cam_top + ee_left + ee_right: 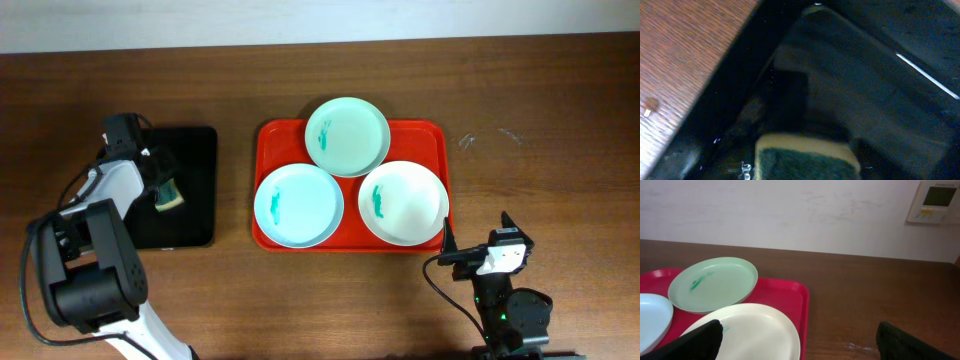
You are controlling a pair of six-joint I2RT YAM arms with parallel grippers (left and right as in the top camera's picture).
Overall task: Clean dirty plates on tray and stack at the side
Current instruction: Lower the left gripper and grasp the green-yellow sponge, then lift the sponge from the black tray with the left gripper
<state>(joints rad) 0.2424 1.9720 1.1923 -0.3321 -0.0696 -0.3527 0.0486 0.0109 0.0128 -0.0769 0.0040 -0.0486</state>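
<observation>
The red tray (pixel 436 135) lies mid-table with three plates on it. A mint-green plate (pixel 347 136) sits at the back, a pale blue-green plate (pixel 298 205) at the front left and a white plate (pixel 403 203) at the front right. Each has a small teal smear. My left gripper (pixel 163 183) is over the black tray (pixel 195 160), closing on a yellow-and-green sponge (pixel 169 196), which fills the bottom of the left wrist view (pixel 807 160). My right gripper (pixel 476 252) is open and empty, just off the red tray's front right corner. Its fingers (pixel 805 347) frame the white plate (pixel 760 330) and bare table.
The right wrist view shows the mint-green plate (pixel 712 282), the red tray's rim (pixel 805 305), brown table to the right and a white wall with a wall controller (pixel 935 200) behind. The left arm's base (pixel 90 270) stands at the front left.
</observation>
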